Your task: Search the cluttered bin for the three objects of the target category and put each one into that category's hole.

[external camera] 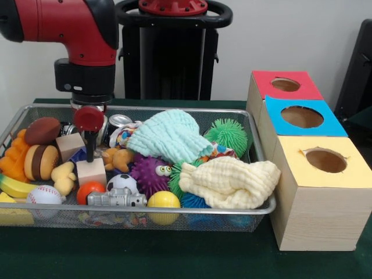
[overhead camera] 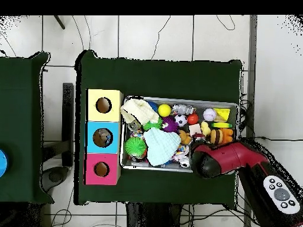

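In the wire bin [external camera: 264,206] on the green tabletop [external camera: 174,256], the gripper [external camera: 90,152] stands just above a wooden block [external camera: 92,171]; whether its jaws pinch it I cannot tell. At three o'clock a teddy [external camera: 118,158], purple ball [external camera: 149,173] and two cloths [external camera: 171,135] crowd in; a burger [external camera: 40,161] sits at nine. The holed boxes [external camera: 318,192] stand outside, right.
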{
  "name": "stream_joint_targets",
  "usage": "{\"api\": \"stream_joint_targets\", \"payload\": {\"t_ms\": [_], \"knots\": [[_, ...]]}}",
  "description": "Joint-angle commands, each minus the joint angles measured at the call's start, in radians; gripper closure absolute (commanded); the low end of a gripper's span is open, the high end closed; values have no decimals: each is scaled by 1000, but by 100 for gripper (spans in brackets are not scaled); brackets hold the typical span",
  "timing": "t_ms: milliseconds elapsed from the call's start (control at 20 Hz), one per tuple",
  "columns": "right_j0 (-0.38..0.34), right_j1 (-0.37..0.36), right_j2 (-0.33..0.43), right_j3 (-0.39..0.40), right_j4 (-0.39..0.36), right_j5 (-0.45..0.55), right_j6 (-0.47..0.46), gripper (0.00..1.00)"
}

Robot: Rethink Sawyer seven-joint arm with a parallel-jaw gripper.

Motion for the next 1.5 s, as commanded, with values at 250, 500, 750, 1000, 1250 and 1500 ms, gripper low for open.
{"api": "stream_joint_targets", "payload": {"t_ms": [250, 500, 750, 1000, 1250, 1500], "knots": [[-53, -32, -23, 1, 102, 188, -92, 0], [-70, -60, -7, 33, 128, 168, -92, 0], [-82, -69, 0, 45, 127, 160, -96, 0], [-112, 60, 31, -4, 147, 161, -114, 0], [-130, 74, 43, 10, 153, 149, -118, 0], [-150, 74, 66, 27, 182, 132, -105, 0]]}}
